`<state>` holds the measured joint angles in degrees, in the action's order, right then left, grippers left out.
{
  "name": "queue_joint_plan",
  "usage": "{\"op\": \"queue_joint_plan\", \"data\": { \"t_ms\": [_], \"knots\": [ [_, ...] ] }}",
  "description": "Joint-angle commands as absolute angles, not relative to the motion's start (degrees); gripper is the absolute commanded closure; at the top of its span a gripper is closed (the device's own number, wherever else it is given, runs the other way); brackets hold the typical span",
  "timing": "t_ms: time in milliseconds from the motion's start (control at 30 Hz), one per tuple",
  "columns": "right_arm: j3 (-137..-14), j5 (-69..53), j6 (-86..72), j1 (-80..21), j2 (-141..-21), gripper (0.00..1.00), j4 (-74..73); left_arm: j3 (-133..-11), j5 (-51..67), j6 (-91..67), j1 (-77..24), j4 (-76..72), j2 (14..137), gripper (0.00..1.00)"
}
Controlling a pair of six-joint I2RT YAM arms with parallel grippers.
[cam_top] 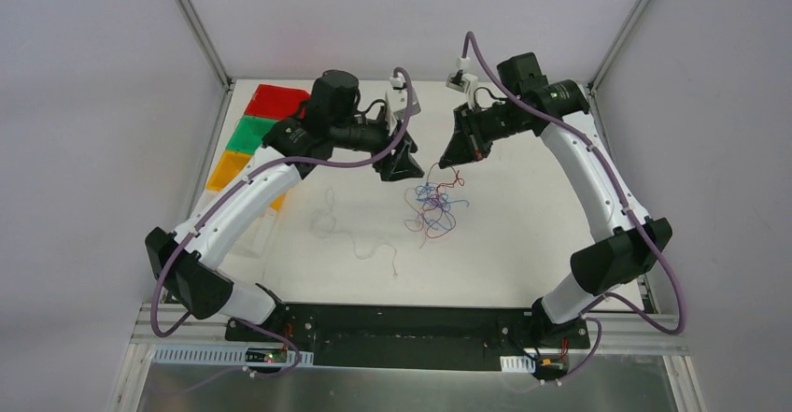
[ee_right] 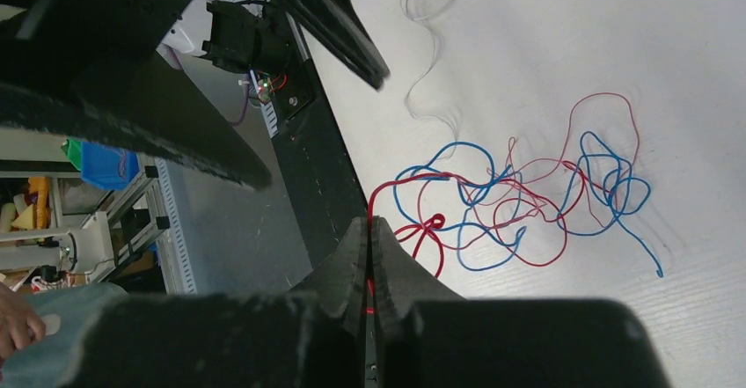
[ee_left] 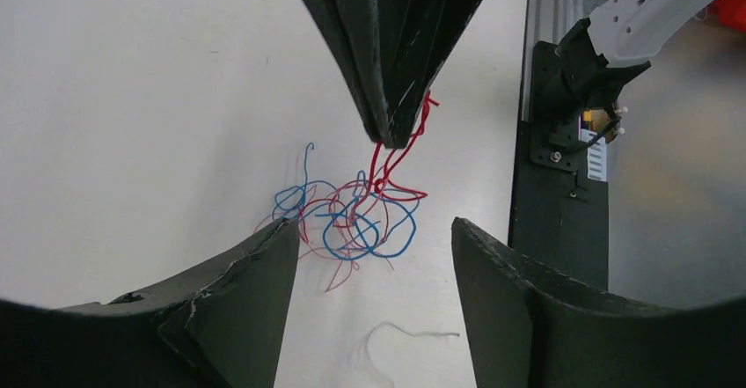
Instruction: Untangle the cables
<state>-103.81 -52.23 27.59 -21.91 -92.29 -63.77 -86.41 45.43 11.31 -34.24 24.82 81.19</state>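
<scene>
A small tangle of cables in red and blue is seen near the middle of the white bench, partly lifted at its 12 o'clock side. The right end effector is placed just above the tangle, at about 12 o'clock from it. Its jaws are pressed fully together, and a red cable is pinched between them. From the left wrist view, this red cable is seen hanging from the tip down into the tangle, where it is crossed with the blue loops.

The left end effector is held at about 11 o'clock from the tangle, near the right one but apart from it. Its jaws are spread wide and nothing is held between them; the tangle is seen through the gap.

A thin white cable is laid loose on the bench at about 8 o'clock from the tangle, separate from it. Three coloured trays are placed at the bench edge at 9 o'clock.
</scene>
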Motion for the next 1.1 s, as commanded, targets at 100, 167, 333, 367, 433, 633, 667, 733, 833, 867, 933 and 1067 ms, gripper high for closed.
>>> {"op": "queue_joint_plan", "data": {
  "t_ms": [100,167,333,367,433,633,667,733,833,867,933,1067],
  "knots": [
    [-102.8,-53.2,30.2,-24.2,-88.0,1.00,-62.8,-84.4,41.3,12.1,-40.7,15.9,84.1,0.38],
    [-102.4,-53.2,30.4,-24.5,-87.3,1.00,-62.3,-84.1,40.3,13.4,-41.6,15.8,85.0,0.40],
    [-101.8,-53.2,29.3,-24.4,-86.2,1.00,-61.2,-84.9,40.3,12.2,-41.7,15.3,86.9,0.69],
    [-101.4,-52.8,28.7,-24.4,-85.9,1.00,-60.8,-85.1,40.8,11.9,-41.6,15.3,86.9,0.79],
    [-100.2,-51.4,26.4,-23.6,-85.2,0.99,-58.8,-85.4,40.8,10.8,-41.6,15.3,86.7,1.00],
    [-93.2,-44.9,5.6,-13.6,-82.0,0.24,-40.7,-90.6,31.2,-5.4,-41.1,15.0,89.0,1.00],
    [-92.2,-43.5,3.2,-12.5,-81.6,0.19,-36.6,-91.0,28.9,-8.4,-40.9,14.5,89.5,1.00],
    [-90.3,-40.3,0.5,-12.0,-80.5,0.13,-32.0,-91.6,24.5,-14.7,-40.4,13.7,90.2,1.00],
    [-84.1,-37.7,-2.8,-12.3,-77.5,0.03,-22.2,-92.6,17.9,-24.4,-39.9,14.2,91.1,1.00],
    [-80.8,-37.4,-3.4,-12.5,-76.2,0.01,-17.8,-92.8,16.8,-25.8,-39.9,14.3,91.1,1.00],
    [-74.0,-36.8,-4.0,-13.2,-73.6,0.01,-9.0,-93.4,16.0,-28.3,-39.8,14.3,91.1,1.00],
    [-65.1,-30.7,-2.5,-18.5,-71.7,0.01,3.0,-94.4,17.8,-31.8,-39.7,13.5,91.2,1.00]
  ]
}}
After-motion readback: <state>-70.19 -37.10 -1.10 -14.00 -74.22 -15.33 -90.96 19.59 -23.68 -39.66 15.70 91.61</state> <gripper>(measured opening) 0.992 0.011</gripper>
